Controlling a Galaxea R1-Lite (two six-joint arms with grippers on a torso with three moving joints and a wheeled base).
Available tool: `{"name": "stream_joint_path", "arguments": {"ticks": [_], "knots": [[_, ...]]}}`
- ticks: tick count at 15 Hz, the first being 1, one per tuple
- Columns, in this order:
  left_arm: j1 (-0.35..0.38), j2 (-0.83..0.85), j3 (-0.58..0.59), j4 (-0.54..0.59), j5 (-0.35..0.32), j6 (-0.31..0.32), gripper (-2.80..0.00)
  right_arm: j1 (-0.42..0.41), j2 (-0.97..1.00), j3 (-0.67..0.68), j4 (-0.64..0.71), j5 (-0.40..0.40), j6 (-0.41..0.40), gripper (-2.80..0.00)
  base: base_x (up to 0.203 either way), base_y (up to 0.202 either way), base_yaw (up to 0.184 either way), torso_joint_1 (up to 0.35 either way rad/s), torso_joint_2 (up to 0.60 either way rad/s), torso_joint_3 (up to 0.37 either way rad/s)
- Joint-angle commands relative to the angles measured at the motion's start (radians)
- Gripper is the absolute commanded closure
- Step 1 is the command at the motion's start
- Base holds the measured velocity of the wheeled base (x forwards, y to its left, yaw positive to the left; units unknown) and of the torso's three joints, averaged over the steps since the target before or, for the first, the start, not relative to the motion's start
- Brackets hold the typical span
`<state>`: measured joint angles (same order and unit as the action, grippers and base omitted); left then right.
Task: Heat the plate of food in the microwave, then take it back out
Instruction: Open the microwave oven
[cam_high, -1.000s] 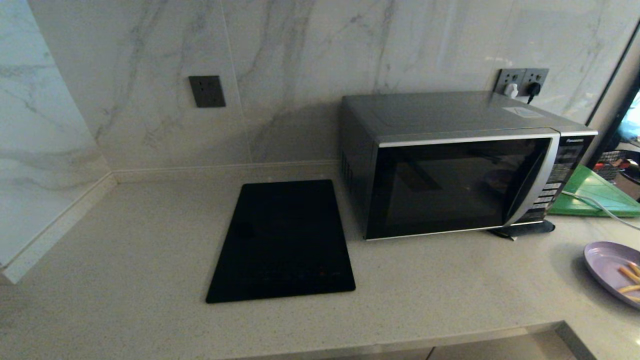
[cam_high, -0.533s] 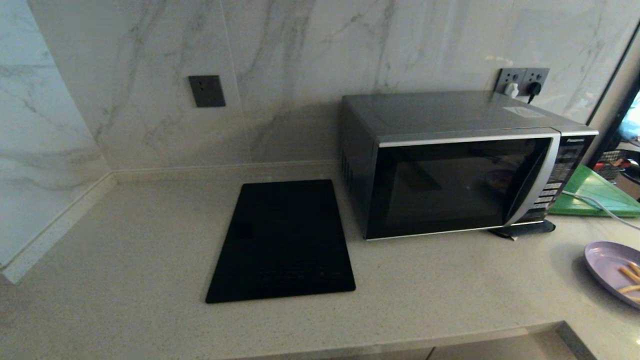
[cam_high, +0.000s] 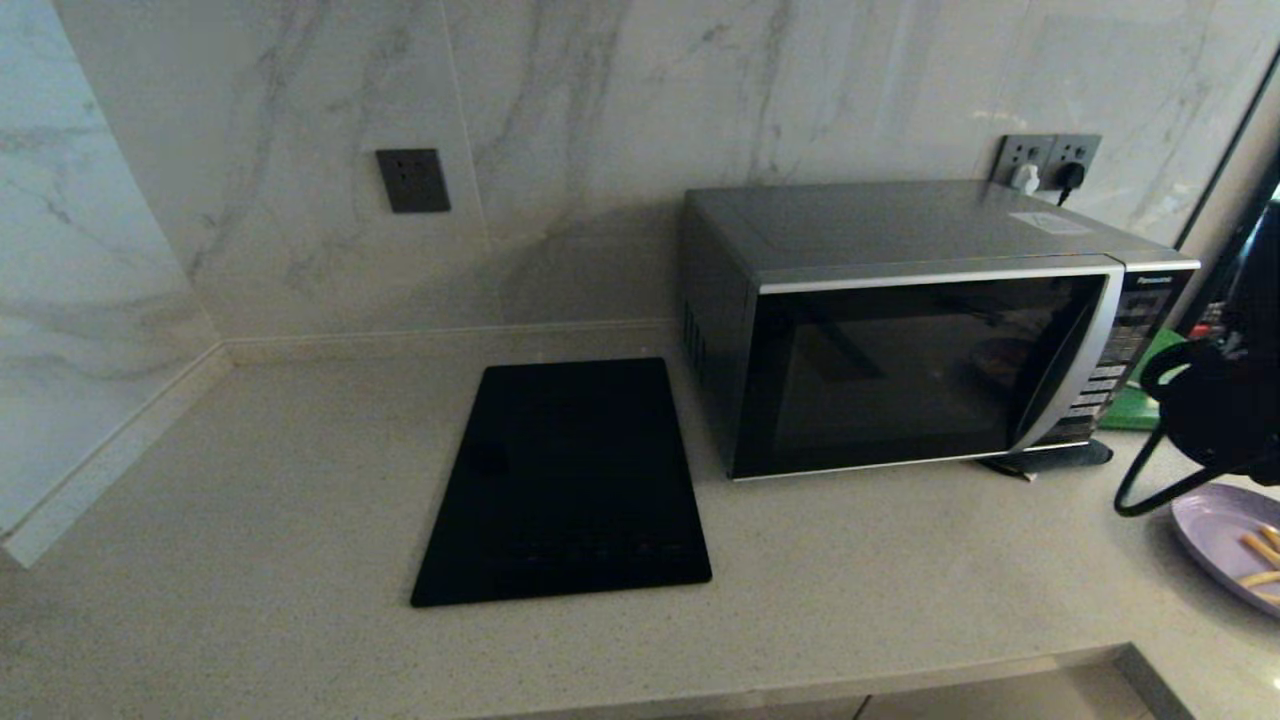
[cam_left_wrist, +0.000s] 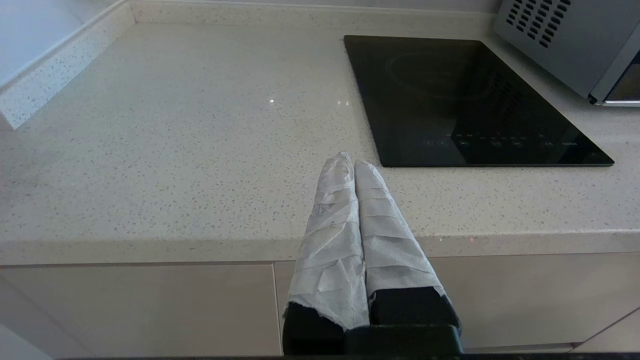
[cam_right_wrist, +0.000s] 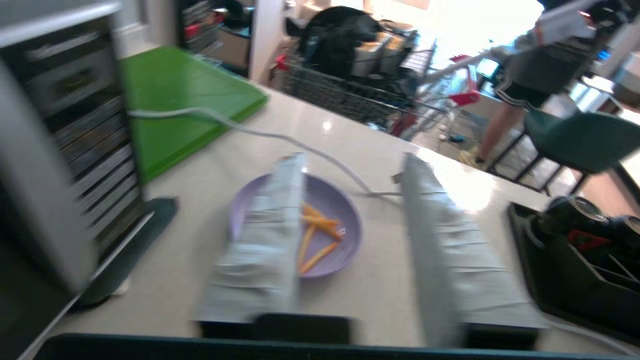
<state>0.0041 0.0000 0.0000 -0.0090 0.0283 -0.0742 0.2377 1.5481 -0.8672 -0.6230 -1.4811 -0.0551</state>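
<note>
While my left gripper (cam_left_wrist: 354, 165) rests pressed together at the counter's (cam_left_wrist: 175, 150) edge, my right gripper (cam_right_wrist: 350, 172) hangs parted above the plate of food (cam_right_wrist: 330, 210) beside the microwave (cam_high: 900, 320).

We note brushed silver metal and glossy dark glass on the microwave (cam_high: 900, 330), glossy black glass on the flat panel (cam_high: 570, 480), speckled matt stone countertop (cam_high: 250, 560), and polished marble wall (cam_high: 600, 120).
</note>
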Motion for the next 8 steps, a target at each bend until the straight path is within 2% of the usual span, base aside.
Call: {"name": "stream_joint_path", "arguments": {"ticks": [1,3,6,8], "knots": [[0.001,0.002,0.000,0.000,0.001,-0.001,0.00,0.045,0.047,-0.010,-0.002,-0.007,0.002,-2.80,0.000,0.000,0.000,0.000,0.00,0.000],[0.001,0.002,0.000,0.000,0.001,-0.001,0.00,0.087,0.049,-0.008,0.000,0.018,0.003,-2.80,0.000,0.000,0.000,0.000,0.00,0.000],[0.001,0.002,0.000,0.000,0.001,-0.001,0.00,0.111,0.062,-0.023,0.003,0.115,0.001,-2.80,0.000,0.000,0.000,0.000,0.00,0.000],[0.001,0.002,0.000,0.000,0.001,-0.001,0.00,0.113,0.104,-0.039,0.002,0.121,0.003,-2.80,0.000,0.000,0.000,0.000,0.00,0.000]]}}
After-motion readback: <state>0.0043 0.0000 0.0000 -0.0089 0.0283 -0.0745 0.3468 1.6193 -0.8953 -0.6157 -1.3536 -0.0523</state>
